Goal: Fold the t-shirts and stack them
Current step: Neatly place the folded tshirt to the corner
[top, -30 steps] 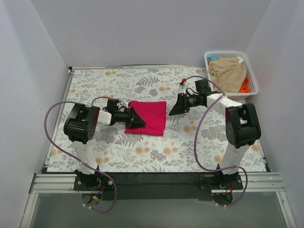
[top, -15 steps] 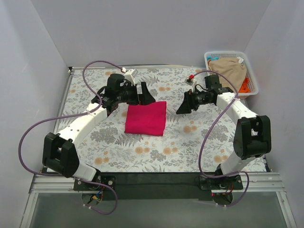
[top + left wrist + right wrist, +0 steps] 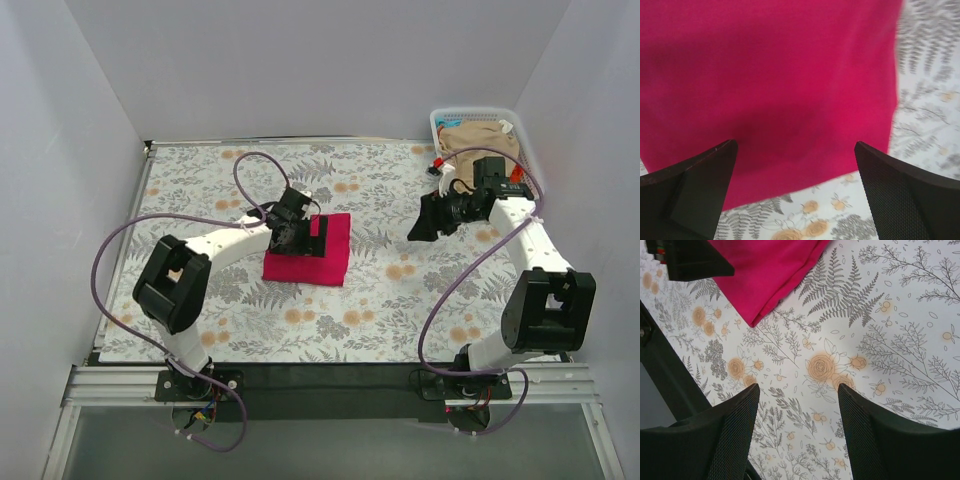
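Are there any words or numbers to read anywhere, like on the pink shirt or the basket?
None: no view shows any readable word, number or sign.
The pink t-shirt is plain.
The white basket shows no label.
The tablecloth has only flowers and ferns printed on it.

Plain white walls [image 3: 330, 60] left, far and right, enclosing a table [image 3: 130, 345] under fern-and-flower cloth [image 3: 380, 300], aluminium rail [image 3: 330, 385] along near edge.

Two claws showing: left claw [image 3: 314, 238], right claw [image 3: 421, 224]. Four t-shirts lying: pink t-shirt [image 3: 334, 257], tan t-shirt [image 3: 478, 140], orange t-shirt, blue t-shirt. One basket [image 3: 470, 110] sitting.
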Controlling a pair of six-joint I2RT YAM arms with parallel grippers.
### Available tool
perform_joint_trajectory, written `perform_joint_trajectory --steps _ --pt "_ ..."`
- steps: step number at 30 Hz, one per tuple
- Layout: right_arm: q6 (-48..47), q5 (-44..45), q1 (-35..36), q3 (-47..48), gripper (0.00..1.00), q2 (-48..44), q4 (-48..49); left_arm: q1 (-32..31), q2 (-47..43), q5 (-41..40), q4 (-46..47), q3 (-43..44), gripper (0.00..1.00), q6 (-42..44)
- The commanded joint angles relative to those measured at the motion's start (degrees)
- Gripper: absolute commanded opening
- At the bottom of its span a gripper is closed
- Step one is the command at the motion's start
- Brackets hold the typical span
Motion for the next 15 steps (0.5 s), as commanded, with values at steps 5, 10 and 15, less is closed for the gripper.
perform_joint_trajectory --steps 5,10,15 --pt "-2.5 -0.3 -4.6 -2.4 0.60 -2.9 -3.8 0.0 9.7 -11.2 -0.7 1.6 0.98 2.2" --pt "-4.0 -0.4 -6.7 -1.8 0.60 -2.5 -5.4 5.4 12.4 -12.4 -1.6 2.2 0.98 3.4" --pt "-5.2 -0.4 -7.3 -1.3 0.60 -1.5 -6.3 15.1 14.1 -14.1 -4.8 3.8 0.96 5.9"
